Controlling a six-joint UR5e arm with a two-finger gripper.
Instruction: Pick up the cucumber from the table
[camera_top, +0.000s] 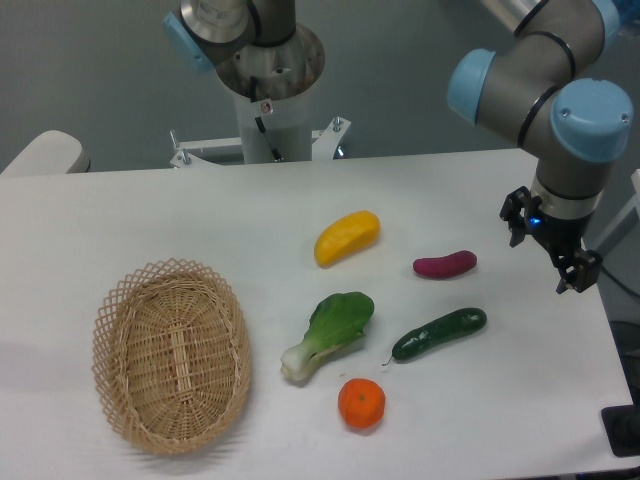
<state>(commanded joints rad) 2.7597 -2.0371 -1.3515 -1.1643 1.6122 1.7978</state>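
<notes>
While the gripper (549, 250) hangs spread wide, the cucumber (440, 333) lies apart, lower-left.

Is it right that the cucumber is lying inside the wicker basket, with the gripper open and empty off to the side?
Not quite. The camera view shows the cucumber lying on the table, well away from the wicker basket, which holds nothing. The rest stands: the gripper is open and empty, off to the side.

cucumber (439, 334) right of bok choy (328, 335); basket (171, 355) far left
</notes>
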